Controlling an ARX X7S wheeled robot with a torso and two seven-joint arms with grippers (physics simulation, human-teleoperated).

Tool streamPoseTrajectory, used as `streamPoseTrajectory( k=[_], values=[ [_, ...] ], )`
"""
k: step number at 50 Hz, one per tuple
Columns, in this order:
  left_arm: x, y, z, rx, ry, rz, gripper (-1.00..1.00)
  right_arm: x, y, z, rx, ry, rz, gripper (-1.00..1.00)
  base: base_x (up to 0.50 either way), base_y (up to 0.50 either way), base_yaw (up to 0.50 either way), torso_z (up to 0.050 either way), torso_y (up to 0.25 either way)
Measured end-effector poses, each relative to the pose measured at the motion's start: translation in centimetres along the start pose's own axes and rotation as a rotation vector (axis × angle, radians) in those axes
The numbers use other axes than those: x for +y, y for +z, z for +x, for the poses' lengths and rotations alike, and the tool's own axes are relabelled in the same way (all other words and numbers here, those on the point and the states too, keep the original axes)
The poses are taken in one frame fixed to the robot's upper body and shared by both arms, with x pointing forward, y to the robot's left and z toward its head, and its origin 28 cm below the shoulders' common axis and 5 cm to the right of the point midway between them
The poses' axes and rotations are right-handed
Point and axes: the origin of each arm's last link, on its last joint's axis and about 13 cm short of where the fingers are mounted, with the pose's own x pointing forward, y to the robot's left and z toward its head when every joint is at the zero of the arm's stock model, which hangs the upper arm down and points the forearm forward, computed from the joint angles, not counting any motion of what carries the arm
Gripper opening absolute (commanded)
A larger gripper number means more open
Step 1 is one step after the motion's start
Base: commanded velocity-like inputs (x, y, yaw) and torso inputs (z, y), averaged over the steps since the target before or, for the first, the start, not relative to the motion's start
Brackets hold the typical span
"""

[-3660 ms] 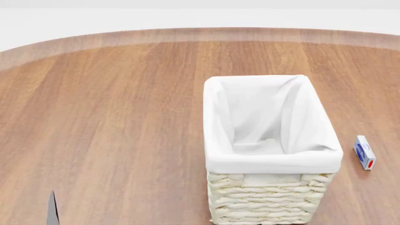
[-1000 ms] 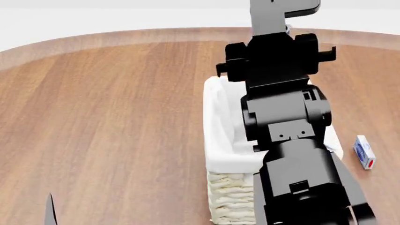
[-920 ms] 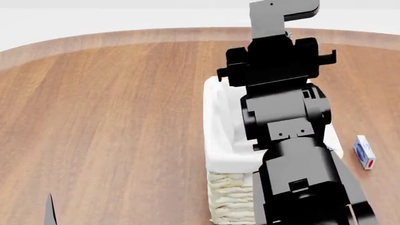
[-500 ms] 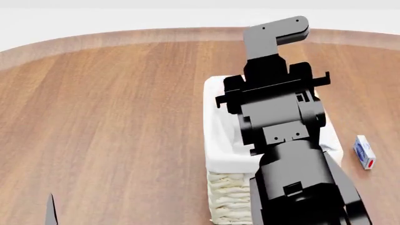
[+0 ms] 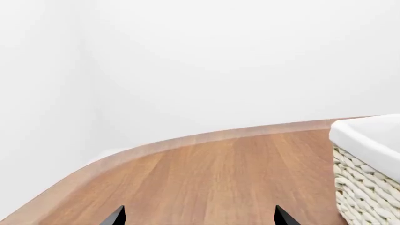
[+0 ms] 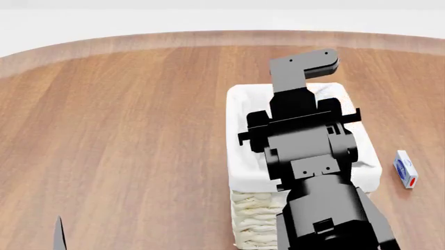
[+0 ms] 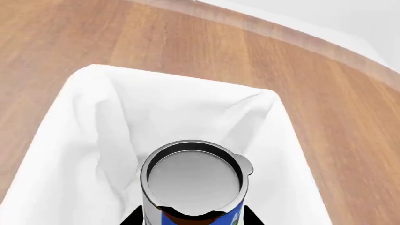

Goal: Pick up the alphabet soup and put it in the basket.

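Your right gripper (image 7: 190, 216), pinching the alphabet soup (image 7: 192, 183), has dropped over the last second from above the far rim to hang right over the basket (image 6: 240, 172), so you look close to release. Beyond the can, the white lining (image 7: 181, 117) holds nothing visible; your left gripper (image 5: 198, 216) sits spread, idle.
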Motion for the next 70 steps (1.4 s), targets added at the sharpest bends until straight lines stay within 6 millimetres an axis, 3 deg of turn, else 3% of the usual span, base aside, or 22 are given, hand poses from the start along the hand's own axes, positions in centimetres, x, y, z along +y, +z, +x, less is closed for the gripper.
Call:
streamPoseTrajectory(
  k=[18,19,37,53,70],
  values=[
    [0.0,-0.1,0.0,0.002,-0.001,-0.001,1.0,0.4,-1.3,0.5,0.022,0.018,-0.005,-1.0,0.0,0.0,0.0,0.0,0.001],
    [0.0,-0.1,0.1,0.002,-0.001,-0.001,1.0,0.3,-1.3,0.5,0.022,0.018,-0.004,1.0,0.0,0.0,0.0,0.0,0.0],
    [-0.1,-0.1,0.1,0.003,-0.002,-0.001,1.0,0.1,-0.9,0.5,-0.015,0.009,-0.024,1.0,0.0,0.0,0.0,0.0,0.0],
    [-0.1,-0.2,0.1,0.003,-0.001,-0.002,1.0,-0.3,2.3,0.5,-0.353,0.007,0.19,1.0,0.0,0.0,0.0,0.0,0.0],
    [-0.1,-0.1,0.1,0.002,-0.002,0.0,1.0,-0.7,3.6,0.2,-0.576,0.047,0.31,1.0,0.0,0.0,0.0,0.0,0.0]
  ],
)
